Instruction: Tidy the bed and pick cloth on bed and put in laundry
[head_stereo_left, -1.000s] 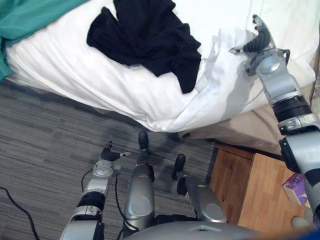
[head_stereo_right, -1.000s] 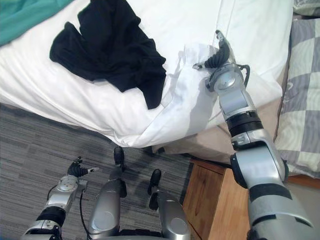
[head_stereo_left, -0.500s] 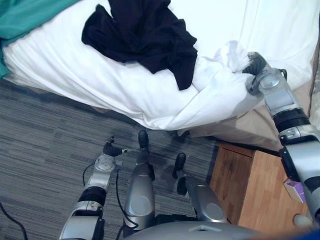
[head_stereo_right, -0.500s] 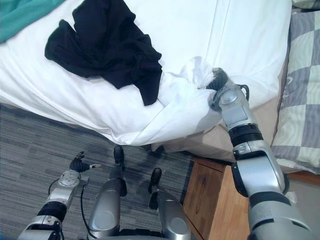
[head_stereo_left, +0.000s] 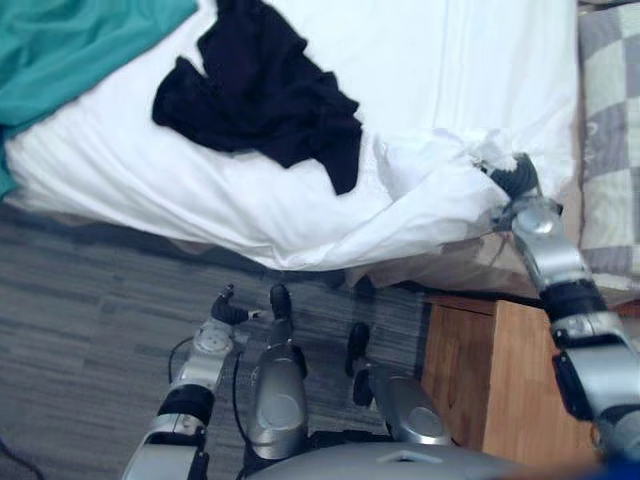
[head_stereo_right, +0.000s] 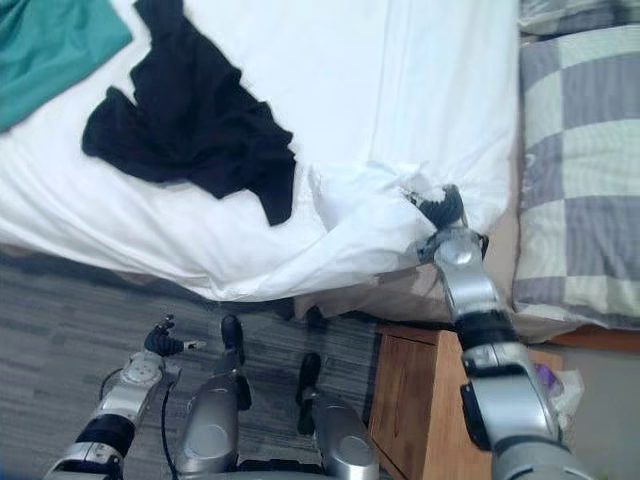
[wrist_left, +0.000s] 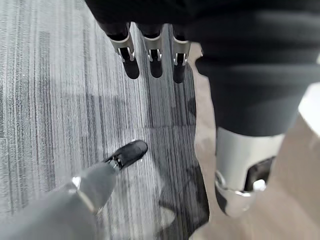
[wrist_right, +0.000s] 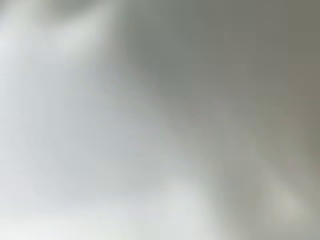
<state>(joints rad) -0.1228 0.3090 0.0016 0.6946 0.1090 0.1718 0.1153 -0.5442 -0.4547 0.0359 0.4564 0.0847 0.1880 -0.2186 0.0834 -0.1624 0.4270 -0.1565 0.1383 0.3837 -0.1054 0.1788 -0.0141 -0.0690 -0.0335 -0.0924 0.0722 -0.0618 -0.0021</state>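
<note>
The crumpled black cloth (head_stereo_left: 265, 95) lay on the white fabric duvet (head_stereo_left: 200, 190), whose bunched corner was pinched by the right hand (head_stereo_left: 517, 181). The left hand (head_stereo_left: 222, 308) was held spread above grey carpet (head_stereo_left: 80, 300).

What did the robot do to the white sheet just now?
The right hand, open a second ago, closed on a corner of the white sheet and bunched it up. The black cloth stayed on the bed; left hand stayed open near the floor.
</note>
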